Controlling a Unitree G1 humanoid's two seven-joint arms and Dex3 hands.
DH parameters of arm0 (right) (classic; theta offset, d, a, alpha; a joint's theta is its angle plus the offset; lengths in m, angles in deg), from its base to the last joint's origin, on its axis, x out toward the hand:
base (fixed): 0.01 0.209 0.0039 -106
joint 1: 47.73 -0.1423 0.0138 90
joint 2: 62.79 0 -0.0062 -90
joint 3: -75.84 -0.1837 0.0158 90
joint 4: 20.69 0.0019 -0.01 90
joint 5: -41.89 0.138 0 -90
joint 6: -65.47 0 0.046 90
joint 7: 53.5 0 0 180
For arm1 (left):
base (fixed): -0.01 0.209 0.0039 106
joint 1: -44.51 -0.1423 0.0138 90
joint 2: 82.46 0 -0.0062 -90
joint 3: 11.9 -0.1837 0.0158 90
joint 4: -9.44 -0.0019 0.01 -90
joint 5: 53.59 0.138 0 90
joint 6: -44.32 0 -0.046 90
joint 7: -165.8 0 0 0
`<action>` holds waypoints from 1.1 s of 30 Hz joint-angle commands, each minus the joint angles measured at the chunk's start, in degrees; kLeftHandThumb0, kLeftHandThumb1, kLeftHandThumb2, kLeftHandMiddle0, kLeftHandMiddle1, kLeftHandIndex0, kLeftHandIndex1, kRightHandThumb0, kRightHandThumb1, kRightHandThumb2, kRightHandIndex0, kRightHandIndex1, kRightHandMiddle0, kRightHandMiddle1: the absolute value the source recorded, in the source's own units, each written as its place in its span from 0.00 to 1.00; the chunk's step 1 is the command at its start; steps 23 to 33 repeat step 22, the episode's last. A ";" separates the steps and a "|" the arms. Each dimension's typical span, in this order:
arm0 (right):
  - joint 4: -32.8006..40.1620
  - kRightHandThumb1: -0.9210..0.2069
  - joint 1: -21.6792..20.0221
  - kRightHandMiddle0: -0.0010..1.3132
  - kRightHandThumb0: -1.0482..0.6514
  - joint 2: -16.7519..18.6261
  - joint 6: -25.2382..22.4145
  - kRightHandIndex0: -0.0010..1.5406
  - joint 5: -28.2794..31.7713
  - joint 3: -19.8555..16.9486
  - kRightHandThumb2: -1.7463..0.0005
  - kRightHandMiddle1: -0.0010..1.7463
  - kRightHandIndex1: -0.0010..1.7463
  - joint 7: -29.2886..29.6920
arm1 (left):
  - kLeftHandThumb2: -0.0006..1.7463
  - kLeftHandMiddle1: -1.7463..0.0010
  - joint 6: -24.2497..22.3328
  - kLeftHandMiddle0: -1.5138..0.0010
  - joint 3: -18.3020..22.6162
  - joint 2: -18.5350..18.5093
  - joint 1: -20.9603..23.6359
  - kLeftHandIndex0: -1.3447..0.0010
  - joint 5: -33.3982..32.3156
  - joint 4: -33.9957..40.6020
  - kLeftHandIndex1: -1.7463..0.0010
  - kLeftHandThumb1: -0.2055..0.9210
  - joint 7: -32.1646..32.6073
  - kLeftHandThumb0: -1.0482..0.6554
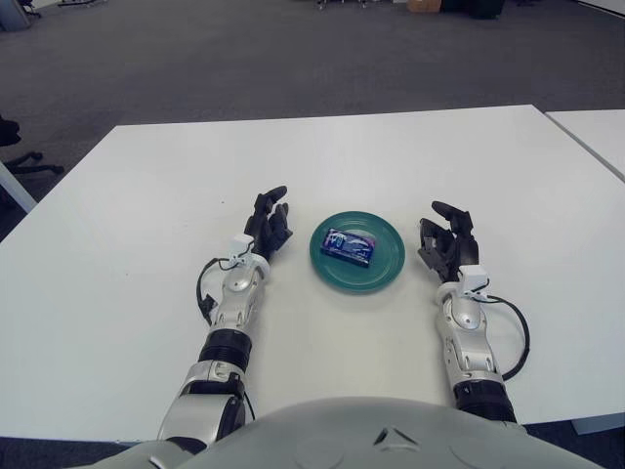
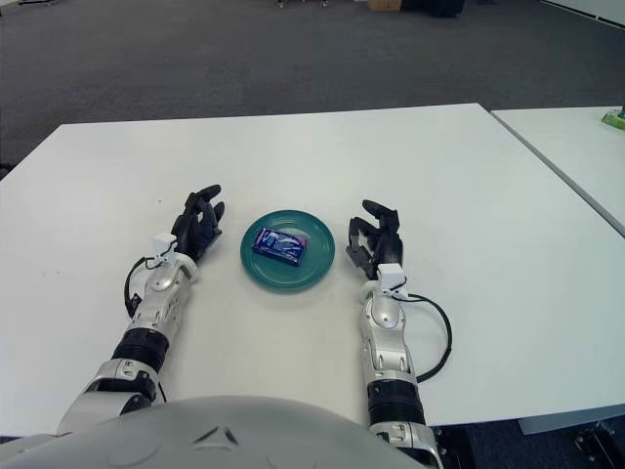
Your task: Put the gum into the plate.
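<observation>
A blue pack of gum [image 1: 349, 245] lies inside the round teal plate [image 1: 387, 268] on the white table, near the plate's middle. My left hand [image 1: 268, 224] shows just left of the plate, fingers relaxed and holding nothing. My right hand [image 1: 446, 237] shows just right of the plate, fingers loosely spread and holding nothing. Neither hand touches the plate or the gum.
The white table [image 1: 146, 195] stretches wide around the plate. A second white table [image 1: 598, 132] stands at the far right, with a small green object [image 2: 614, 119] on it. Dark carpet lies beyond the far edge.
</observation>
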 commanded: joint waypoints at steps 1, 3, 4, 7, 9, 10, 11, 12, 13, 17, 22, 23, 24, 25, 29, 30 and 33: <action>-1.25 0.01 3.43 0.04 0.32 0.85 -4.13 0.22 0.98 0.27 0.66 0.58 0.25 -0.61 | 0.47 0.95 -0.63 0.70 -0.12 -0.64 -1.90 0.94 0.84 -1.84 0.42 1.00 -0.58 0.13; -0.50 0.00 3.82 0.04 0.31 0.80 -4.35 0.22 1.01 0.45 0.66 0.58 0.22 -1.00 | 0.47 0.94 0.03 0.70 -0.51 -0.94 -2.99 0.93 1.79 -0.98 0.42 1.00 -0.08 0.14; -0.19 0.00 3.98 0.03 0.31 0.68 -4.48 0.22 1.05 0.47 0.66 0.57 0.21 -1.24 | 0.47 0.94 0.36 0.69 -0.67 -1.02 -3.53 0.93 2.27 -0.61 0.42 1.00 0.20 0.14; 0.51 0.00 4.35 0.03 0.30 0.41 -4.83 0.23 1.06 0.46 0.65 0.56 0.16 -1.70 | 0.47 0.94 1.13 0.69 -0.87 -1.13 -4.76 0.92 3.11 0.04 0.42 1.00 0.61 0.14; 1.23 0.00 4.71 0.02 0.29 0.15 -5.16 0.23 0.82 0.54 0.65 0.56 0.13 -1.94 | 0.48 0.94 2.34 0.69 -0.94 -1.19 -6.27 0.90 3.60 0.47 0.42 1.00 0.77 0.14; 1.68 0.00 4.94 0.02 0.29 -0.02 -5.42 0.23 0.63 0.58 0.65 0.56 0.13 -2.05 | 0.48 0.95 3.10 0.69 -0.95 -1.18 -7.09 0.90 3.80 0.60 0.42 1.00 0.84 0.14; 2.04 0.00 5.12 0.02 0.28 -0.16 -5.64 0.23 0.54 0.58 0.65 0.55 0.11 -2.16 | 0.48 0.94 3.58 0.69 -0.97 -1.09 -7.60 0.89 3.97 0.71 0.42 1.00 0.90 0.13; 2.39 0.00 5.30 0.02 0.28 -0.32 -5.88 0.23 0.46 0.57 0.65 0.55 0.11 -2.28 | 0.48 0.94 4.07 0.69 -0.97 -1.01 -8.12 0.89 4.12 0.79 0.42 1.00 0.94 0.13; 2.65 0.00 5.43 0.02 0.28 -0.42 -6.08 0.23 0.43 0.57 0.64 0.55 0.10 -2.36 | 0.49 0.94 4.41 0.69 -0.96 -0.96 -8.46 0.89 4.23 0.82 0.42 1.00 0.96 0.13; 3.72 0.00 6.02 0.02 0.27 -0.94 -6.97 0.22 0.22 0.60 0.64 0.55 0.09 -2.70 | 0.49 0.94 6.88 0.67 -0.62 -1.25 -10.69 0.88 3.91 -0.13 0.42 1.00 0.28 0.13; 4.81 0.00 6.84 0.01 0.26 -1.79 -7.63 0.22 0.22 0.61 0.64 0.54 0.08 -3.44 | 0.48 0.91 8.24 0.63 -0.29 -0.81 -12.05 0.87 2.92 -0.52 0.41 1.00 -0.07 0.13; 4.81 0.00 6.84 0.01 0.26 -1.79 -7.63 0.22 0.22 0.61 0.64 0.54 0.08 -3.44 | 0.48 0.91 8.24 0.63 -0.29 -0.81 -12.05 0.87 2.92 -0.52 0.41 1.00 -0.07 0.13; 4.81 0.00 6.84 0.01 0.26 -1.79 -7.63 0.22 0.22 0.61 0.64 0.54 0.08 -3.44 | 0.48 0.91 8.24 0.63 -0.29 -0.81 -12.05 0.87 2.92 -0.52 0.41 1.00 -0.07 0.13; 4.81 0.00 6.84 0.01 0.26 -1.79 -7.63 0.22 0.22 0.61 0.64 0.54 0.08 -3.44 | 0.48 0.91 8.24 0.63 -0.29 -0.81 -12.05 0.87 2.92 -0.52 0.41 1.00 -0.07 0.13; 4.81 0.00 6.84 0.01 0.26 -1.79 -7.63 0.22 0.22 0.61 0.64 0.54 0.08 -3.44 | 0.48 0.91 8.24 0.63 -0.29 -0.81 -12.05 0.87 2.92 -0.52 0.41 1.00 -0.07 0.13; 4.81 0.00 6.84 0.01 0.26 -1.79 -7.63 0.22 0.22 0.61 0.64 0.54 0.08 -3.44 | 0.48 0.91 8.24 0.63 -0.29 -0.81 -12.05 0.87 2.92 -0.52 0.41 1.00 -0.07 0.13; 4.81 0.00 6.84 0.01 0.26 -1.79 -7.63 0.22 0.22 0.61 0.64 0.54 0.08 -3.44 | 0.48 0.91 8.24 0.63 -0.29 -0.81 -12.05 0.87 2.92 -0.52 0.41 1.00 -0.07 0.13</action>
